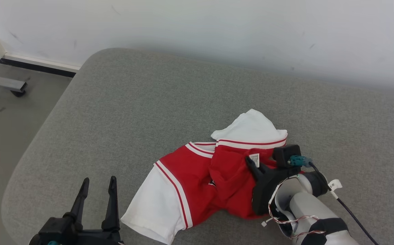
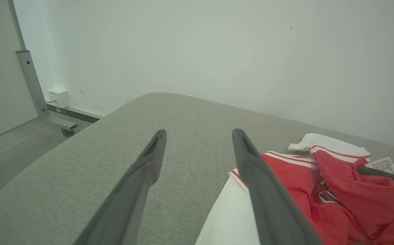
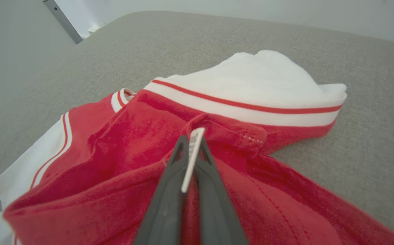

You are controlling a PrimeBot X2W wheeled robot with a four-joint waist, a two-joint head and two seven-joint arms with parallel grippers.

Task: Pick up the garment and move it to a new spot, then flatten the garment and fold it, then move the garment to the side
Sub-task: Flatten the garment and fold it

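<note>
clamps red fabric and label of the shirt in the right gripper; holds the left gripper wide, empty, near the white sleeve at the opposite end.

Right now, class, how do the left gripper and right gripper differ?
The left gripper is open; the right gripper is shut. The left gripper holds nothing beside the garment; the right gripper pinches its red fabric by the label. Both have long dark fingers.

Label print too small.
</note>
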